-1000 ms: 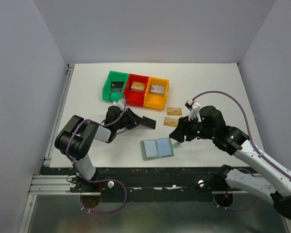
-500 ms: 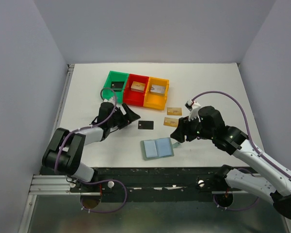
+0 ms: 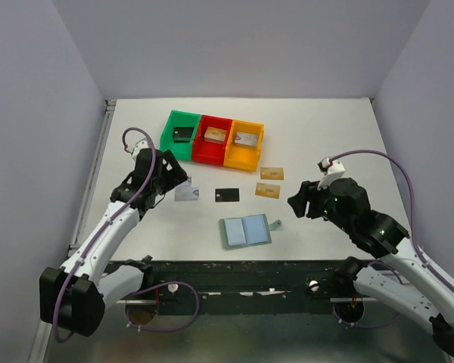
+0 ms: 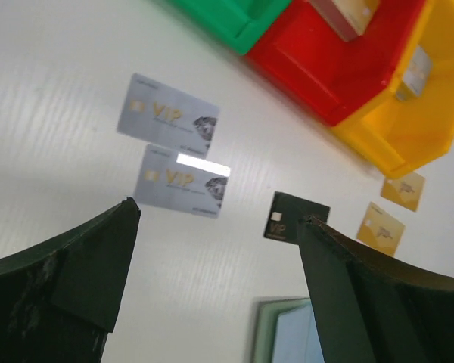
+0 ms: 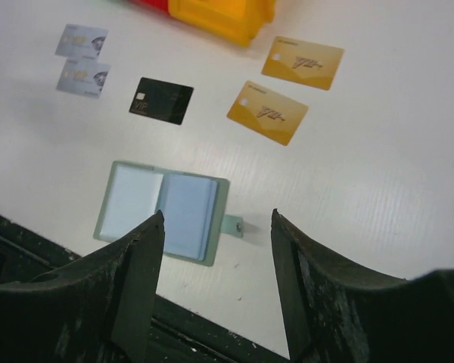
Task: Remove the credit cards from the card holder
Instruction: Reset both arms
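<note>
**Five cards lie out; holder open on the surface**

The card holder (image 5: 163, 212) lies open and flat on the white surface (image 5: 378, 189), close to the near edge. Its pale blue-grey pockets face up and its small side tab (image 5: 233, 225) sticks out to the right. Whether any card sits inside the pockets cannot be told.

Five credit cards (image 5: 303, 62) lie flat on the surface beyond the holder, none touching it. A black card (image 5: 161, 100) is nearest, just beyond the holder's far edge. Two gold cards (image 5: 267, 112) lie to its right, one behind the other. Two silvery cards (image 4: 181, 181) lie to its left, close together, one behind the other.

The left jaws stand wide apart and hold nothing. They hang above the surface at the silvery cards, which show between the dark fingers (image 4: 60, 280) in the left wrist view. The right jaws are also apart and empty, raised above the surface to the right of the holder. The right wrist view looks down on the holder and its tab between them.

At the far side a green bin (image 3: 169, 140), a red bin (image 3: 210, 155) and an orange bin (image 3: 240, 159) stand in a row, touching, each with a small block inside.
</note>
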You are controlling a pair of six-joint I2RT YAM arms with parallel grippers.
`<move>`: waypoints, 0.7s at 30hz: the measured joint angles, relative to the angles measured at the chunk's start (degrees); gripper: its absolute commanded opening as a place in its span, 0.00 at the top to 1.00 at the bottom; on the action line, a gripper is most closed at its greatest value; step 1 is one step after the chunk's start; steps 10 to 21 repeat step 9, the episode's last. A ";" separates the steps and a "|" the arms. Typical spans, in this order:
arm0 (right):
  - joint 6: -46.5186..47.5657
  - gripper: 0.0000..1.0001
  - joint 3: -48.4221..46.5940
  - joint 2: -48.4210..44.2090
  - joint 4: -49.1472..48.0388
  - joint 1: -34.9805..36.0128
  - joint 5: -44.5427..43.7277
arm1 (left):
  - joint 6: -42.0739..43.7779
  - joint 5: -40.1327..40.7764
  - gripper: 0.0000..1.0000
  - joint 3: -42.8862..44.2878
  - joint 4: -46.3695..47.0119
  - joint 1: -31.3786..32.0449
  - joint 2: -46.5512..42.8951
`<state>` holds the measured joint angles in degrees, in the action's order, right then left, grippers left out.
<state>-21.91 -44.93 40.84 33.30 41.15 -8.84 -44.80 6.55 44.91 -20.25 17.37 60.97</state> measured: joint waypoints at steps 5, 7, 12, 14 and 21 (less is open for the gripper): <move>-0.79 0.34 1.90 -1.90 0.42 0.00 -6.43 | -1.05 4.52 0.01 -0.72 -10.58 -0.04 -3.21; -1.18 0.34 2.29 -1.57 0.74 0.00 -7.65 | -1.31 4.79 0.01 -2.10 -12.26 -0.04 -5.22; -1.55 0.34 2.54 -1.05 1.03 0.00 -8.48 | -1.29 4.81 0.01 -3.98 -13.18 -0.04 -8.07; -1.55 0.34 2.54 -1.05 1.03 0.00 -8.48 | -1.29 4.81 0.01 -3.98 -13.18 -0.04 -8.07; -1.55 0.34 2.54 -1.05 1.03 0.00 -8.48 | -1.29 4.81 0.01 -3.98 -13.18 -0.04 -8.07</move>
